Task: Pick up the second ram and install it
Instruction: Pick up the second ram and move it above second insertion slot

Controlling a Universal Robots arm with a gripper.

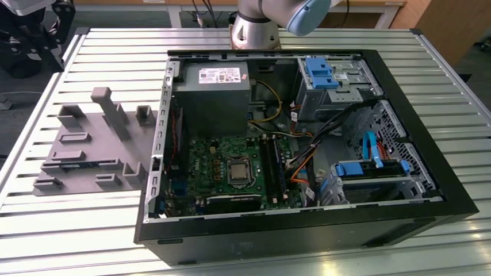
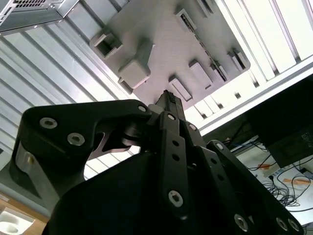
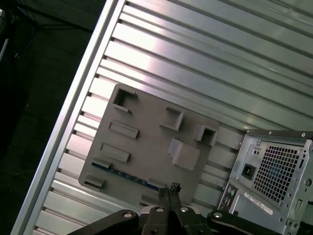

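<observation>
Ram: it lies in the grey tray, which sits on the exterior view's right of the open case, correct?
Not quite. The ram does lie in the tray, but the tray sits on the exterior view's left of the case, not its right. The exterior view shows this.

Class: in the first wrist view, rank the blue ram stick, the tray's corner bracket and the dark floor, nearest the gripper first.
1. The second ram: in the tray's edge slot, one end beside the gripper.
2. The corner bracket: at the tray's far corner.
3. The dark floor: beyond the table's edge.
</observation>
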